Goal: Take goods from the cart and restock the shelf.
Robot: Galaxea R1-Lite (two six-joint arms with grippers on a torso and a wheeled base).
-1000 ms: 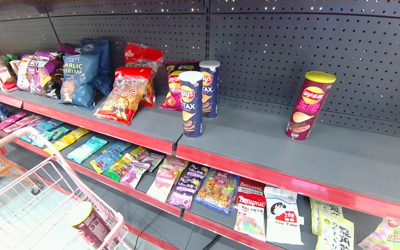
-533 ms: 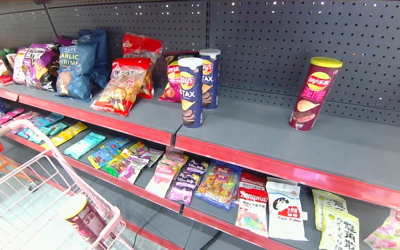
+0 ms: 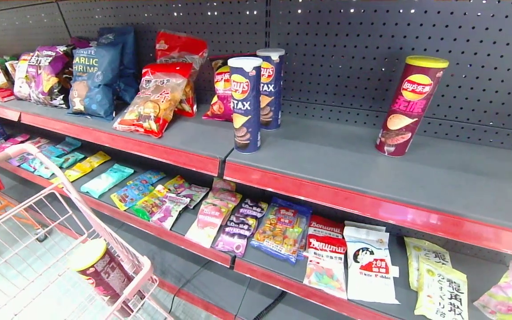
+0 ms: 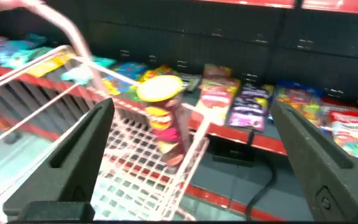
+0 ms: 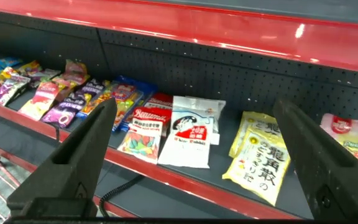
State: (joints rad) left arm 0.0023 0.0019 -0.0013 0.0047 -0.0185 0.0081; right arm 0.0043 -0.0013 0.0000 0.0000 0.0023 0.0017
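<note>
Canister of crisps, maroon with yellow lid, leans in shelf-side corner of pink cart; left end effector points at it from short way off, jaws wide, empty; right end effector likewise wide, empty, facing lower shelf packets. Risks: fingers snagging cart wire; smooth tilted tube slipping; toppling matching canister upright on upper shelf when placing.

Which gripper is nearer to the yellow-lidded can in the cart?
Left. The left gripper faces the can, which stands in the pink cart straight ahead. The right gripper faces the snack bags on the lower shelf, away from the cart.
</note>
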